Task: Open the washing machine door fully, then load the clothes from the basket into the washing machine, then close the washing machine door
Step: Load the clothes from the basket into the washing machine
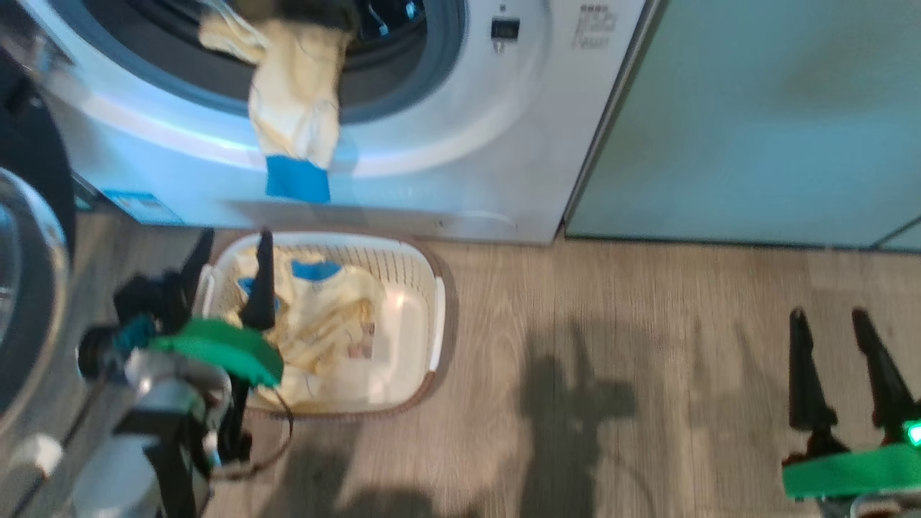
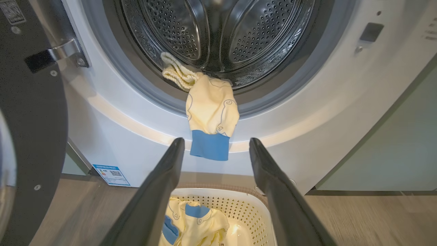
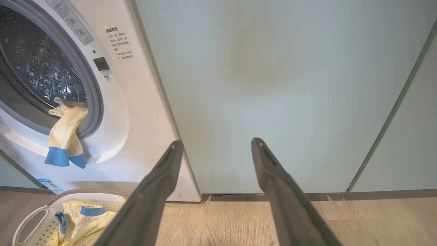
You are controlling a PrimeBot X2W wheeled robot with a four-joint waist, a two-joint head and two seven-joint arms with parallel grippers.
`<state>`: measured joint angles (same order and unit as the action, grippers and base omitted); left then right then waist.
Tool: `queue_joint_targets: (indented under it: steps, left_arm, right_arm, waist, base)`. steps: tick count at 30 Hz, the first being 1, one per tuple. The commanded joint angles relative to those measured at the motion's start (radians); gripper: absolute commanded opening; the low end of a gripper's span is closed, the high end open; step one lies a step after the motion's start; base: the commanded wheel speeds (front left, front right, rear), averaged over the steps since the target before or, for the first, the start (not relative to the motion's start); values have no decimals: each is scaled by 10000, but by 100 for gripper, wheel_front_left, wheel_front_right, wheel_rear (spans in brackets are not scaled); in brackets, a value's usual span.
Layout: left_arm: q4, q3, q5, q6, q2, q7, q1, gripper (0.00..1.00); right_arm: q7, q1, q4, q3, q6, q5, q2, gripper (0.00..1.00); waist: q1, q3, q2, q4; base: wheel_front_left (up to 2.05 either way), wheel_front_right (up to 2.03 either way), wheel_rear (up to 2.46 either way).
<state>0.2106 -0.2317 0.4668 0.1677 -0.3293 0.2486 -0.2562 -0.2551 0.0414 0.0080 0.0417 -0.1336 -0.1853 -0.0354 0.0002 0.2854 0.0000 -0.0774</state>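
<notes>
Home laundry corner
A white front-loading washing machine (image 1: 468,180) stands beside pale green cabinet panels (image 1: 755,122) on its right, with a wood-look floor (image 1: 611,324) and a basket (image 1: 440,309) near it.

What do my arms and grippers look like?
Both the left gripper and right gripper have two long, tapering black fingers above a bright green band. The left arm adds a teal fitting, a pale silvery forearm and a looping black cable; a small green light glows on the right.

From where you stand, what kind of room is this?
Probably a home laundry corner: a front-loading washer with its door open, a basket of clothes on the wood-look floor, and pale green cabinets alongside.
</notes>
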Motion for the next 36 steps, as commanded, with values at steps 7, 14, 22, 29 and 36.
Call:
queue_joint_targets:
  steps: [7, 14, 22, 29, 36]
  left_arm:
    - [1246, 308, 222, -683, -428, -224, -2284, 100]
    - [2973, 228, 369, -1329, -633, -465, -3921, 100]
    - [4798, 150, 397, -1761, -904, -737, -5486, 100]
    - [6059, 108, 364, -1885, -1101, -869, -6598, 100]
    - [7019, -29, 303, -1976, -1129, -844, -7279, 100]
  right_arm:
    - [-67, -946, -456, -205, 29, -296, -148, 100]
    - [-67, -1437, -419, -360, 29, -615, -148, 100]
    - [-67, -1781, -391, -541, 29, -1049, -148, 100]
    - [-67, -1961, -338, -759, 29, -1421, -148, 100]
    - [-67, -2019, -334, -876, 29, -1634, -148, 100]
  waist:
    - [-2, 1723, 0, -416]
    - [-2, 2476, 0, -807]
    - [-2, 3111, 0, -1340]
    - [-2, 3481, 0, -1755]
    - [-2, 3617, 0, -1964]
  base:
    - [0, 0, 0]
    - [0, 0, 0]
    - [0, 0, 0]
    - [0, 0, 0]
    - [0, 0, 0]
